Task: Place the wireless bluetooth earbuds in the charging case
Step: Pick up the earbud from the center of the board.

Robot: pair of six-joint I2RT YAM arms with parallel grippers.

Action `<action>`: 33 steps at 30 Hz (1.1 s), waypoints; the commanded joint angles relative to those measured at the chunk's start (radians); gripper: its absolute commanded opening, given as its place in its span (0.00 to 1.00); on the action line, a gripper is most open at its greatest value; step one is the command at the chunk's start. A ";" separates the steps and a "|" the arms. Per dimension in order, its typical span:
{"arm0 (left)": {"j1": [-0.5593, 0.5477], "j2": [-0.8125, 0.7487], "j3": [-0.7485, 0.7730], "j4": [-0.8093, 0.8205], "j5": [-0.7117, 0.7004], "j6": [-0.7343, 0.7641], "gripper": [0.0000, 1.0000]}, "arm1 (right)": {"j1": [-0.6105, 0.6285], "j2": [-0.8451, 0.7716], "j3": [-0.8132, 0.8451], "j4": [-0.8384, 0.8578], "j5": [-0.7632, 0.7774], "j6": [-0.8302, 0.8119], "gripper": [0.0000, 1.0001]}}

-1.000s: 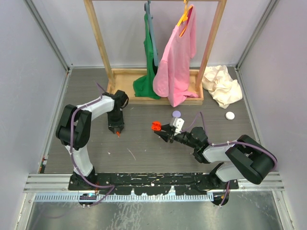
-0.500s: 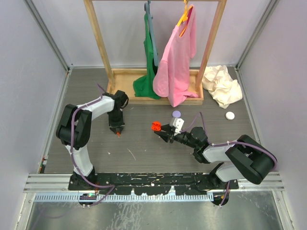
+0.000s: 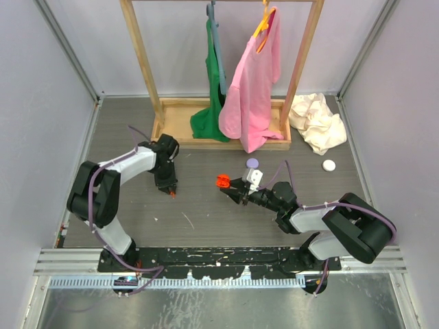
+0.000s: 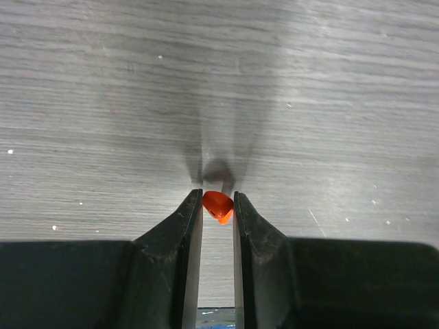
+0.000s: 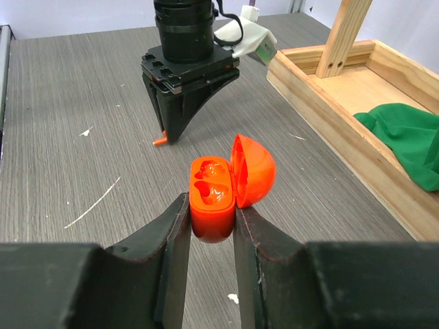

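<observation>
My right gripper (image 5: pixel 209 205) is shut on the orange charging case (image 5: pixel 214 199), which stands upright with its lid open to the right; both earbud wells look empty. It shows from above as a small orange case (image 3: pixel 223 181) held above the floor. My left gripper (image 4: pixel 218 200) is shut on a small orange earbud (image 4: pixel 218 206) at its fingertips, pointing straight down just above the grey surface. In the top view the left gripper (image 3: pixel 169 191) is left of the case, with the earbud (image 3: pixel 171 194) at its tip. The right wrist view also shows the earbud (image 5: pixel 160 140).
A wooden clothes rack base (image 3: pixel 180 123) with a green garment (image 3: pixel 212 103) and a pink shirt (image 3: pixel 255 82) stands at the back. A cream cloth (image 3: pixel 317 122), a white round cap (image 3: pixel 329 165) and a purple disc (image 3: pixel 252 163) lie on the right.
The left arm has shifted its elbow leftward and the gripper has moved slightly, and has just closed on the earbud near the floor. The right arm and case have not moved.
</observation>
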 commanded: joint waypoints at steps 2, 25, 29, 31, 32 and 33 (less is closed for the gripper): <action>-0.004 -0.164 -0.073 0.190 0.062 -0.008 0.16 | 0.010 -0.017 0.027 0.048 0.012 -0.021 0.14; -0.073 -0.677 -0.395 0.840 0.357 0.092 0.15 | 0.034 0.032 0.021 0.110 0.068 -0.027 0.14; -0.103 -0.740 -0.440 0.934 0.393 0.108 0.16 | 0.035 0.040 0.013 0.143 0.084 -0.018 0.14; -0.123 -0.760 -0.454 0.970 0.403 0.119 0.17 | 0.037 0.042 0.008 0.159 0.087 -0.015 0.14; -0.134 -0.769 -0.455 0.979 0.405 0.126 0.17 | 0.038 0.043 0.006 0.164 0.090 -0.014 0.14; -0.146 -0.775 -0.455 0.985 0.406 0.135 0.17 | 0.037 0.043 0.005 0.168 0.091 -0.012 0.14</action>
